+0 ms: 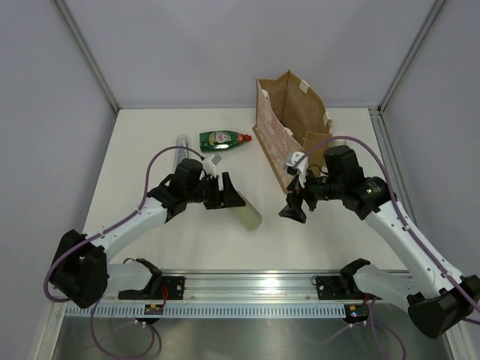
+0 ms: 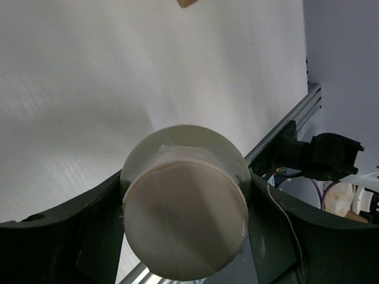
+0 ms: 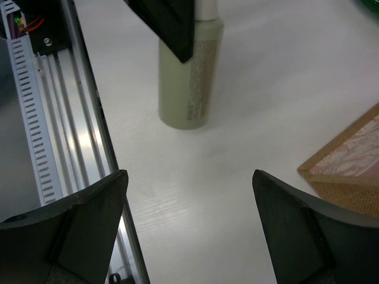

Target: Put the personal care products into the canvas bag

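The left gripper clamps the cap end of a cream bottle slanting near-right, its base above the table, while the right gripper hangs spread wide beside the canvas bag's near corner.

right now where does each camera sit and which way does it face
top: above and behind, looking down on table, bag, left arm, right arm
left wrist: on the left arm, facing along jaws shut on the cream bottle
right wrist: on the right arm, facing down at the table between open jaws
shared: all three show that bottle
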Robot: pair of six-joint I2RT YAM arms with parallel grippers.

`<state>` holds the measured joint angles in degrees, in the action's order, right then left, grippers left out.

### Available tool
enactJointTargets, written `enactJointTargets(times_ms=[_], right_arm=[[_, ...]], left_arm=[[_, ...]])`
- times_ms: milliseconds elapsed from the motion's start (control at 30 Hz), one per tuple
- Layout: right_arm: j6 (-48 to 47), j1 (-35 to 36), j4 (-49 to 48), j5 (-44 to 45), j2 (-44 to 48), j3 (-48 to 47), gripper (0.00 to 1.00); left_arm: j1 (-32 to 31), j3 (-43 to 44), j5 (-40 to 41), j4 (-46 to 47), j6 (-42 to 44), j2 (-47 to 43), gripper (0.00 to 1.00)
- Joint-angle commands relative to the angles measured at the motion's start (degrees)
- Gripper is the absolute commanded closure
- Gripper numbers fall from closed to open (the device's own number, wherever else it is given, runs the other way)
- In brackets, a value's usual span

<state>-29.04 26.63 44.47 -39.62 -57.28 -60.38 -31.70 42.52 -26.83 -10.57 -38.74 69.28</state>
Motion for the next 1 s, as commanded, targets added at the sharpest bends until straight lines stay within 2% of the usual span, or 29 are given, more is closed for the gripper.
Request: enactJointTargets(times_ms=[0,67,233,367,500,567,700,833,967], right_arm=[[9.9,4.7,-9.3,10.5,-3.4,-3.1,0.04],[13.0,6.6,-12.3,15.1,-5.6,-2.8,0.0],[17.5,12.8,-19.5,26.4,-9.2,-0.4,0.01],[16.8,15.2,-21.5,25.1,-11.1,0.7,0.01],[13.9,15.9,-23.1,28.8,-14.0,-0.2,0.01],[12.6,16.0,-23.2,28.6,-15.7,-1.4,0.01],[9.8,16.0,-20.0,22.5,-18.3,-3.3,0.01],[6.6,16.0,-17.8,20.4,-19.1,-4.0,0.05],[4.7,16.0,-15.7,18.4,-18.8,-5.4,0.2]], left_arm=[[-2.0,6.7,-5.7,13.1,-7.7,2.0,1.0],[-2.4,8.4,-6.0,13.8,-9.6,3.1,1.0],[-2.6,10.6,-7.3,16.8,-13.7,5.7,1.0],[-2.6,11.9,-8.2,17.9,-15.7,6.7,1.0],[-2.7,12.5,-9.7,19.8,-17.5,7.2,1.0],[-2.7,12.7,-10.2,20.0,-18.1,6.9,1.0],[-2.7,13.5,-10.3,20.2,-18.9,6.0,1.0],[-2.7,14.3,-10.3,20.9,-20.0,5.6,1.0],[-2.7,13.4,-10.1,24.8,-22.9,5.6,1.0]])
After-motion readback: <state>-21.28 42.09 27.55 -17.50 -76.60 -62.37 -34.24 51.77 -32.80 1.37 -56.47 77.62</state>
